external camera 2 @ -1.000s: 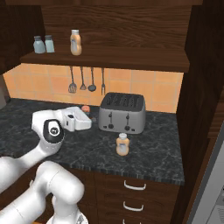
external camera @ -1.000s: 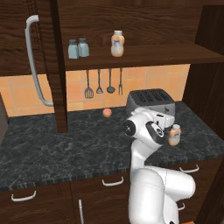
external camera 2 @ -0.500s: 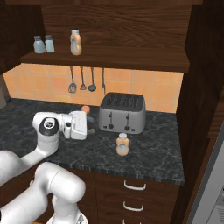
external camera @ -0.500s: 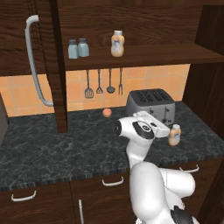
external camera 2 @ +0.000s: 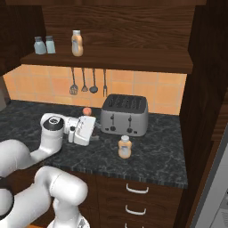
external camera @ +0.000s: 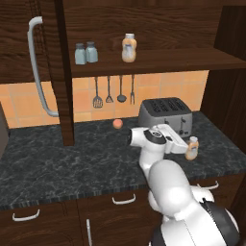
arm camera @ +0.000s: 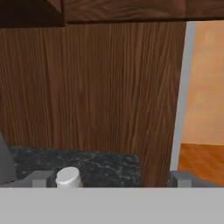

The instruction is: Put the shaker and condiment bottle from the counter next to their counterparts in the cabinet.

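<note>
The hand [external camera 2: 94,132], fingers apart and holding nothing, hovers just left of the condiment bottle [external camera 2: 124,147] on the tabletop [external camera 2: 160,156].

A grey toaster [external camera: 166,116] stands near a small orange ball [external camera: 117,124], below four hanging utensils [external camera: 109,91].

We list: tabletop [external camera: 57,163] glossy black veined stone, cabinet [external camera: 153,29] matt dark grained wood, toaster [external camera: 166,115] brushed grey metal, condiment bottle [external camera: 192,148] smooth orange plastic.
</note>
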Controlling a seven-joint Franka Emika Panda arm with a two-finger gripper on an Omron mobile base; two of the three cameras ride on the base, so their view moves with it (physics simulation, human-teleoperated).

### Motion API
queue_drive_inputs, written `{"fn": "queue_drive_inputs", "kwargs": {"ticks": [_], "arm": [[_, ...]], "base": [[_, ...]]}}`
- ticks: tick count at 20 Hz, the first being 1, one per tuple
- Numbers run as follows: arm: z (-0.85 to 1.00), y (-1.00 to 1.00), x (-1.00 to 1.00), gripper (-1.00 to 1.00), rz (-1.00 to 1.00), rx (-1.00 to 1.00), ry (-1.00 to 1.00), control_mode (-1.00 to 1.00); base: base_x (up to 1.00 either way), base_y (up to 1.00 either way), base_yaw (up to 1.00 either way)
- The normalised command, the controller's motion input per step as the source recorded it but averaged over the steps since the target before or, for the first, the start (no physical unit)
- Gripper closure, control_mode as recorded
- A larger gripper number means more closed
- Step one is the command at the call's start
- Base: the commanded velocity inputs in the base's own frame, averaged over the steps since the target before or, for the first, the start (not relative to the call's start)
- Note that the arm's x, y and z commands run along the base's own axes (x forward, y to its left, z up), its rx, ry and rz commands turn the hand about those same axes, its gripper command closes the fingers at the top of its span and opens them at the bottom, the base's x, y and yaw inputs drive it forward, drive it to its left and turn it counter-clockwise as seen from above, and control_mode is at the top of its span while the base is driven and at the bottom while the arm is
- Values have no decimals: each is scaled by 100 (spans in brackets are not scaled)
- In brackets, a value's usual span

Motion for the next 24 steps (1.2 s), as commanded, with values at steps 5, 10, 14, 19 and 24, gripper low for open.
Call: {"fn": "queue_drive_inputs", "kwargs": {"ticks": [5,10,14,19,24], "arm": [[-50,-25,-7,-100,11,11,7,-100],[-7,-11,-11,-100,2,1,3,-100],[-52,0,0,-100,11,17,-1,-100],[-40,-12,0,-100,17,16,0,-100],[-2,-13,0,-100,10,4,0,-100]], "base": [[0,0,0],[0,0,0],[0,0,0],[0,0,0],[0,0,0]]}}
